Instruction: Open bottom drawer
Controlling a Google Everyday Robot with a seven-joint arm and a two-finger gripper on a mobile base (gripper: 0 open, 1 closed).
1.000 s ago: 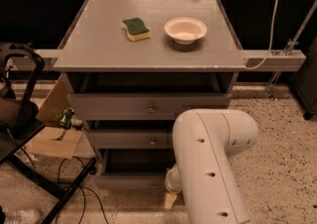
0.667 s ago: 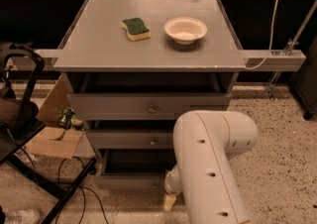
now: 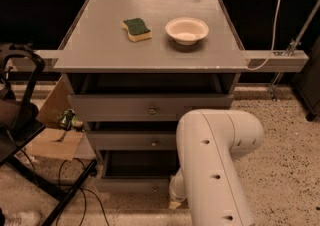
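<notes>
A grey flat-topped bench (image 3: 100, 45) carries a green-and-yellow rectangular sponge (image 3: 137, 28) and, just to its right and apart from it, a shallow white round bowl (image 3: 186, 30). Under the top sit three grey drawers, one above another: the tall top drawer (image 3: 115, 107), the mid-sized middle drawer (image 3: 125, 140), and, lowest and close to the floor, the slim grey bottom drawer (image 3: 125, 185) with its small round knob (image 3: 155, 188). The bottom drawer stands partly pulled out, with the dark inside showing behind its front panel. The robot's thick white arm (image 3: 215, 160) fills the lower right foreground and bends down toward the drawer's right end. The tool (image 3: 175, 201) hangs low there, just beside the right end of the bottom drawer's front and near the knob, mostly hidden by the arm; whether it is spread or pressed together I cannot tell. At the left stand a black metal chair frame (image 3: 22, 95) and a flattened brown cardboard sheet (image 3: 52, 142).
</notes>
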